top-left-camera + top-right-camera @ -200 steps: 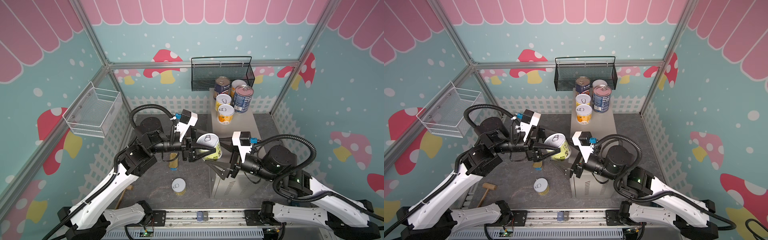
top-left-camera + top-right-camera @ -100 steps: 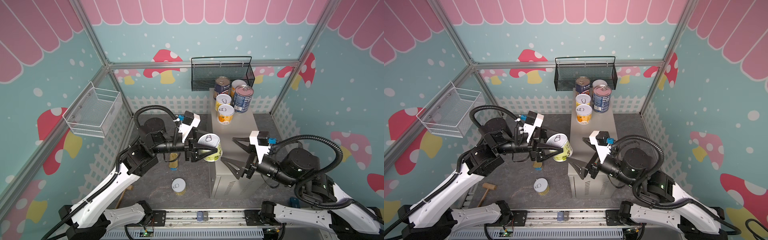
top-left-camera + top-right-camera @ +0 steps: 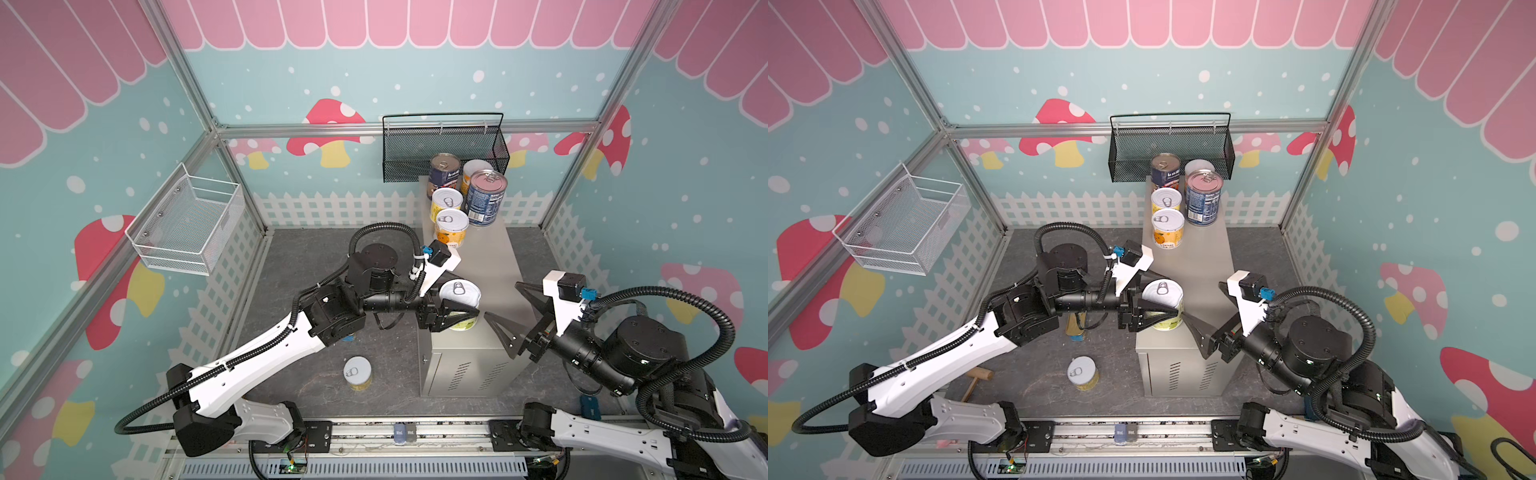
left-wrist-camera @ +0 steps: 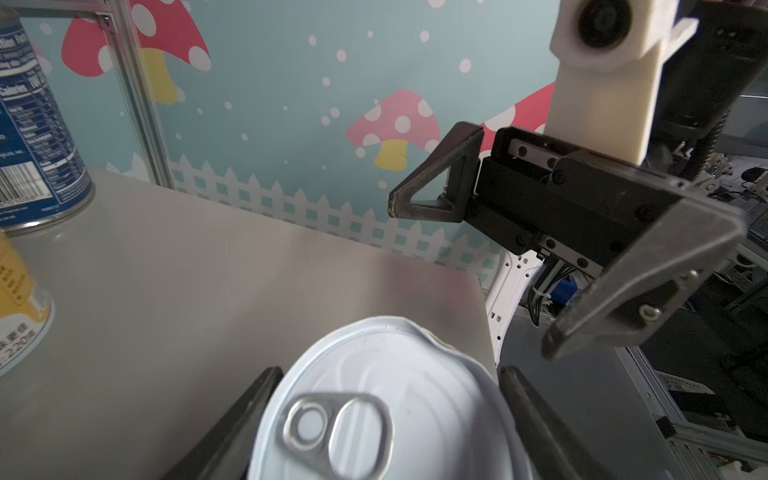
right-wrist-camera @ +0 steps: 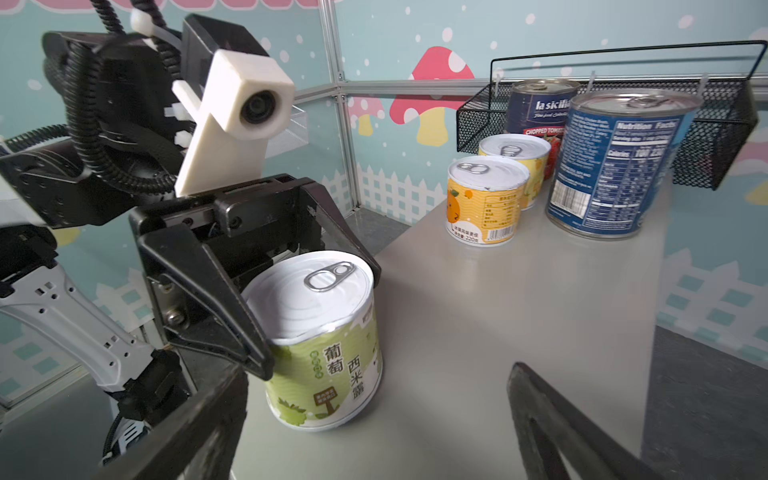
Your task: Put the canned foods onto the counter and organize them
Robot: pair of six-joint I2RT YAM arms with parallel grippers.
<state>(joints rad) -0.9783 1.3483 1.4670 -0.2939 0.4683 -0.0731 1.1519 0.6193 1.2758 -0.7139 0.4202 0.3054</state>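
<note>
My right hand (image 3: 501, 299) has drawn back toward the frame's right, spread wide. My left hand (image 5: 316, 318) alone pinches the green-labelled white-lidded tin (image 5: 328, 345) on the beige-grey metal bench (image 3: 490, 257); release seems next.

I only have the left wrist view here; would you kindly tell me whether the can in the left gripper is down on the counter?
Observer: The right wrist view shows the green-labelled can resting upright on the counter, near its edge, the left gripper shut on it.
Operator: Thank you; are any cans on the floor?
Observer: In a top view, a white-lidded can stands left of the counter.
Operator: Anything else there?
Observer: A gold tin, partly hidden under the left arm.
</note>
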